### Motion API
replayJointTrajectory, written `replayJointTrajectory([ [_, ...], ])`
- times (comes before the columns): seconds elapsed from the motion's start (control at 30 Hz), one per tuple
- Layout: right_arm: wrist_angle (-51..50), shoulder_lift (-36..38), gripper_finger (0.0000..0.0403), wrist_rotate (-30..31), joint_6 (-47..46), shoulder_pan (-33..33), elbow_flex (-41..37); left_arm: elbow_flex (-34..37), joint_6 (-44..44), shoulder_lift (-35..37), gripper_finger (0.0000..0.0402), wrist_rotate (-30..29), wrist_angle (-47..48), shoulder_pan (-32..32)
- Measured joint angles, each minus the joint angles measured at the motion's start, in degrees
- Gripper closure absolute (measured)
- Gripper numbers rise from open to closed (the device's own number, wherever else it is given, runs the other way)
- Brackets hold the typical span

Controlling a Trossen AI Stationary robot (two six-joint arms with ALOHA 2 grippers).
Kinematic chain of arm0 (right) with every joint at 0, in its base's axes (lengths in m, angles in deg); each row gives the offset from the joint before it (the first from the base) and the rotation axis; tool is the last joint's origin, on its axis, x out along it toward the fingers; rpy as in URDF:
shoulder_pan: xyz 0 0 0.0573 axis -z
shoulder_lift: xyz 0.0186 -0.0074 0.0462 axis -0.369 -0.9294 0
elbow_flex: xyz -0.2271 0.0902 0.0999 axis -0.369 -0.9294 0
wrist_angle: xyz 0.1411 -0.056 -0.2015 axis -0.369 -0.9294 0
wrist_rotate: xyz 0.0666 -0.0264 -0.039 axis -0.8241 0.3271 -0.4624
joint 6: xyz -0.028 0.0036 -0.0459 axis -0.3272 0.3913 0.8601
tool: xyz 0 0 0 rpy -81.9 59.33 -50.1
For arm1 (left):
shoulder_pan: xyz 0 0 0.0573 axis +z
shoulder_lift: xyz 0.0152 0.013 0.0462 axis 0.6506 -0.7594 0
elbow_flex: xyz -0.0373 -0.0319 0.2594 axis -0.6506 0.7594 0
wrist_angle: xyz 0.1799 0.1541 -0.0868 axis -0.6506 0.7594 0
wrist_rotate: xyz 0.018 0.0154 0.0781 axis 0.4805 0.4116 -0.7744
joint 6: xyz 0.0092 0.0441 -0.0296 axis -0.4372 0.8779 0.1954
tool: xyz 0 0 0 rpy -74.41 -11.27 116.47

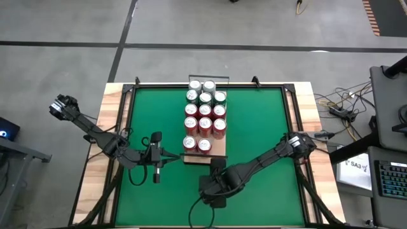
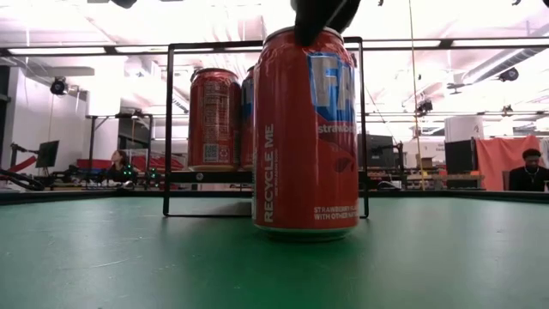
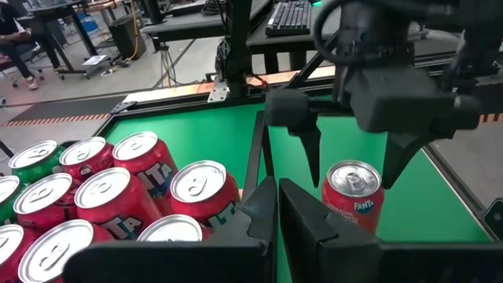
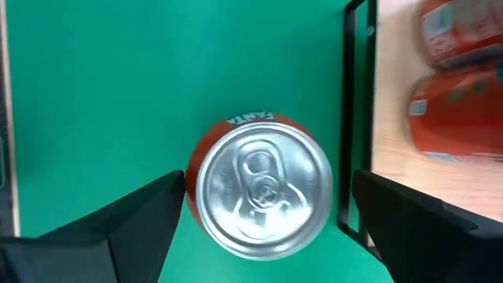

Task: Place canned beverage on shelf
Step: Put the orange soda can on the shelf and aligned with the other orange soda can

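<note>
Your right gripper [image 4: 263, 208] hangs straight above the can [image 4: 263, 189], fingers spread wide — one to either side of the lid, neither touching it. The can [image 3: 352, 200] stands upright on the green mat [image 1: 254, 133], its long axis vertical, just off the near end of the shelf [image 1: 205, 154], outside the black end rail [image 4: 346, 118]. So the can lies directly below the claw, and the shelf lies just beyond it, on the far side. I judge that the coming move is a straight drop and a pinch, then a lift over the rail onto the bare near strip of board.

The right arm is plainly the nearer one. Your left gripper [image 1: 156, 159] waits high over the mat just left of the shelf's near end, fingers pressed together, empty. The shelf already carries rows of red cans [image 1: 205, 117], with green ones at the far end.
</note>
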Motion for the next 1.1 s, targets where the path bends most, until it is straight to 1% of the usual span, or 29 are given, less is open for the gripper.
replayJointTrajectory([
  [0.23,0.43,-2.33,0.0051,-0.95,0.26,0.17,-0.15,0.0,0.0,0.0,0.0401,0.0,-0.03,0.02],
  [0.33,0.41,-3.23,0.0064,-1.21,0.08,0.23,-0.15,0.02,0.0,0.0,0.0401,0.0,-0.02,0.02],
  [0.5,0.39,-3.26,0.0108,-1.24,-0.45,0.23,-0.15,0.02,0.0,0.0,0.0401,0.05,-0.03,0.02],
  [0.67,0.46,-2.31,0.0109,-1.19,-2.08,-0.08,0.52,0.04,-0.19,0.0,0.0401,0.07,-0.95,0.0],
  [0.77,0.4,-0.69,0.0109,-0.65,-3.49,-0.98,1.67,0.07,1.83,-0.37,0.0401,0.07,-5.87,-1.21],
  [0.87,-0.57,1.02,0.0109,2.04,-4.68,-2.63,2.51,0.07,7.11,-2.3,0.0401,-0.45,-13.72,-3.42],
  [0.97,-0.92,2.91,0.0109,5.03,-6.08,-4.56,2.49,0.04,12.01,-5.2,0.0401,-2.94,-22.55,-5.42],
  [1.1,-3.22,6.14,0.0109,10.82,-10.09,-7.47,2.49,-0.4,15.32,-10.16,0.0401,-7.4,-28.94,-7.74],
])
